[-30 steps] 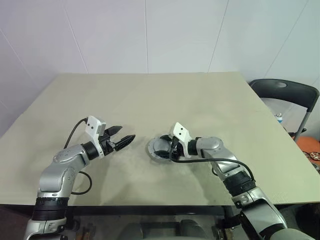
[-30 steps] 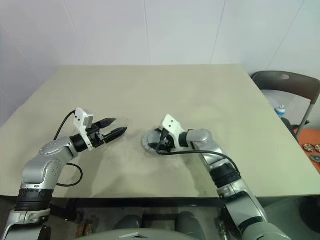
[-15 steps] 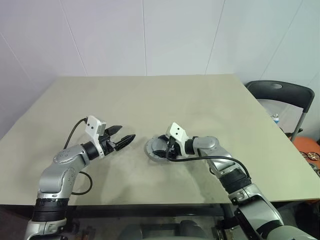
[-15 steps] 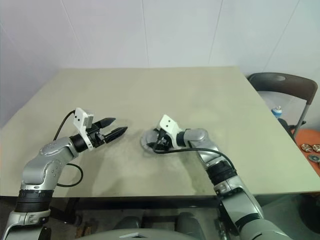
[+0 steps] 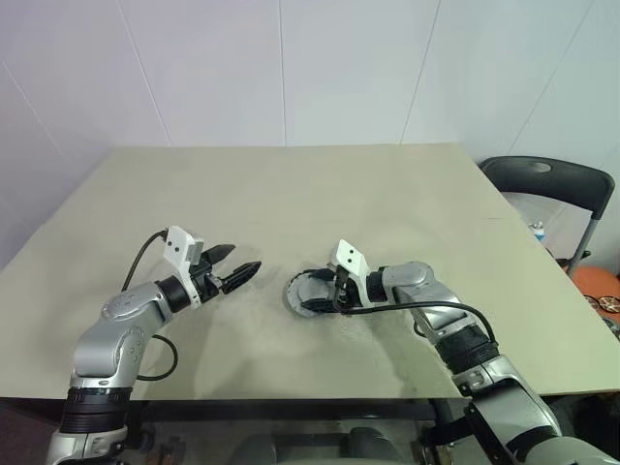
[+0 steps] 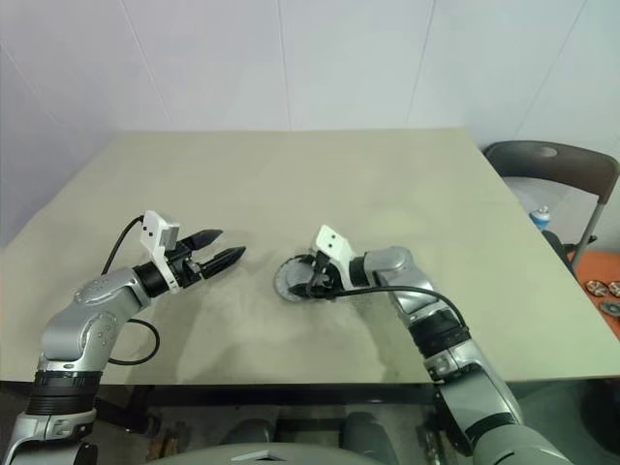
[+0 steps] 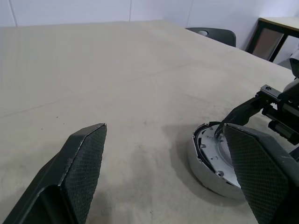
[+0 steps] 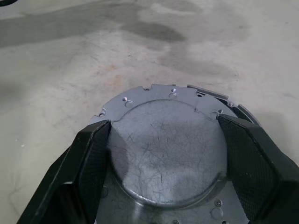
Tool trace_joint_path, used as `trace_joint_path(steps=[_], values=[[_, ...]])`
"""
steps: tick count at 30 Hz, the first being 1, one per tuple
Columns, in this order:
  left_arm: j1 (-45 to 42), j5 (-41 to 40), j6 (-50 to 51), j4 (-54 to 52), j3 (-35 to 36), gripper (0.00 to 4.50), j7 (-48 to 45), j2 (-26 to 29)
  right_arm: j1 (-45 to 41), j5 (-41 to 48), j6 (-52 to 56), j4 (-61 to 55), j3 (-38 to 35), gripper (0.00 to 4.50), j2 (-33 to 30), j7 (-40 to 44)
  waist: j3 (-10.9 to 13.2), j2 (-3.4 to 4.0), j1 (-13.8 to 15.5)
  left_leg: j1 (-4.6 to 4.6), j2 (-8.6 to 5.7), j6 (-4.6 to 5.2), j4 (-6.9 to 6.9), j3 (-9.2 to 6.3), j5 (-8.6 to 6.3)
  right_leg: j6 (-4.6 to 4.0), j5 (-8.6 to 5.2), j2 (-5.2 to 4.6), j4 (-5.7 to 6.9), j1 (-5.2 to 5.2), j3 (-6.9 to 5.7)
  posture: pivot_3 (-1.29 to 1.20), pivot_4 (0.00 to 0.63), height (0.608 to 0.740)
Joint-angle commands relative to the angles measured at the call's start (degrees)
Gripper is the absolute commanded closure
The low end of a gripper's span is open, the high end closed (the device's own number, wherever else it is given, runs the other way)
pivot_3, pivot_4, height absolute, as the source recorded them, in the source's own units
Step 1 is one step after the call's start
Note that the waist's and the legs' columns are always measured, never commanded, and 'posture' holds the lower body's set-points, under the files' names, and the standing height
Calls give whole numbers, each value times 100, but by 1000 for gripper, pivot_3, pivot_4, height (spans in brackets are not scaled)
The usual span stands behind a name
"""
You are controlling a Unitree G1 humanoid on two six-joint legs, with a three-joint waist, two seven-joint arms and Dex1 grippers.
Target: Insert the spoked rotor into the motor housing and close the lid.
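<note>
I see a beige worktop [image 5: 387, 194] with both my arms over its near half. My right end effector [image 5: 320, 291] reaches in from the right, pointing left and tilted down. Its two black fingers [image 8: 88, 158] are spread wide, one on each side of the lid [image 8: 168, 149], a grey round disc with a notched edge and small holes; I cannot tell whether the pads press on it. The lid lies flat near the worktop's centre, slightly toward the near edge. A dark rim, perhaps the housing [image 7: 198, 140], shows under its left edge; I cannot be sure. My left end effector [image 5: 232, 266] hovers just left of the lid, apart from it, pointing right, fingers spread and empty. A dark chair [image 5: 552, 184] stands beyond the worktop's right edge.
</note>
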Motion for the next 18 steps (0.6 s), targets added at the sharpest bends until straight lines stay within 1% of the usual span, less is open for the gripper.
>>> trace_joint_path(steps=[1,5,8,15,18], values=[[-48,-91,-42,-227,120,244,18,43,154,-130,165,336,-22,1258,203,-394,-1,-2,-7,1,1,0,1,-1,0,0,0,3,1,0,0,0,0,740],[-53,-81,-44,-193,125,244,17,51,220,44,140,263,-347,1258,488,-722,0,-1,-37,3,5,-1,2,-1,1,-1,1,9,7,-2,0,0,0,740],[-59,-83,-38,-178,125,244,14,52,279,496,462,-59,-746,1258,701,-758,1,0,-53,3,10,-2,2,-1,1,-2,1,16,9,-5,1,0,0,740],[-124,-56,-50,-78,106,244,-34,81,482,588,550,-353,-795,1258,686,-773,3,4,-32,-22,8,-2,-4,-2,1,-7,6,10,7,-35,6,0,0,740],[-152,-45,-54,-52,96,244,-51,86,533,478,367,-431,-751,1258,712,-936,4,5,-27,-40,8,-2,-5,-2,2,-7,7,10,7,-53,7,0,0,740]])
